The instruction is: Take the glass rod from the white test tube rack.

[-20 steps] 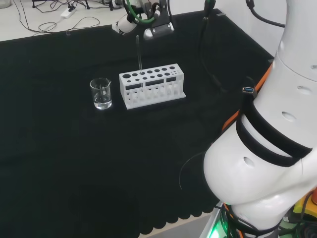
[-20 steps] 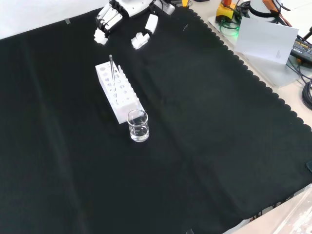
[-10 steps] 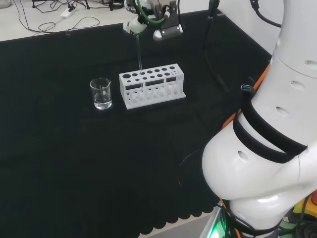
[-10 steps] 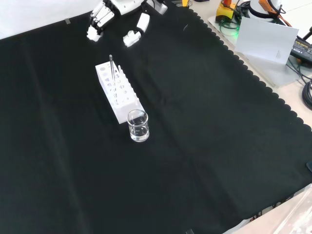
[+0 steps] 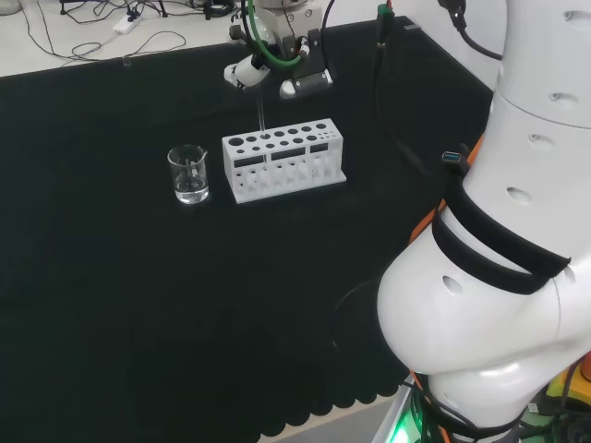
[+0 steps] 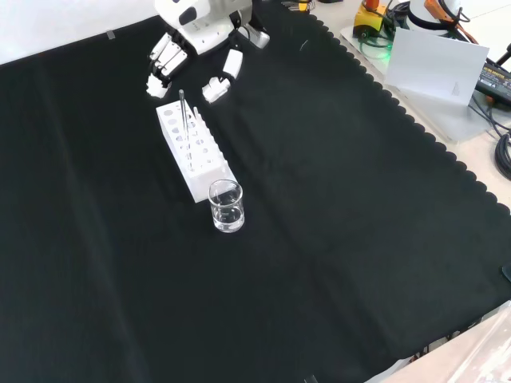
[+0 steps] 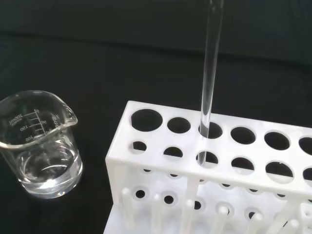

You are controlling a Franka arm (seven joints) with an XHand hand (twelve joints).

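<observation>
Front view is showing the hand (image 6: 194, 49) hovering above the far end of the white test tube rack (image 6: 194, 155), its fingers (image 6: 162, 65) and thumb spread apart and grasping nothing. Between and just below them, the glass rod (image 6: 184, 120) is standing nearly upright in one of the rack's holes, untouched. A glass beaker (image 6: 226, 206) is sitting just beside the rack's near end. To do this well, the hand should be straddling the rod's top, pinching it, then lifting straight along the rod's axis so the rack is not tipping
</observation>
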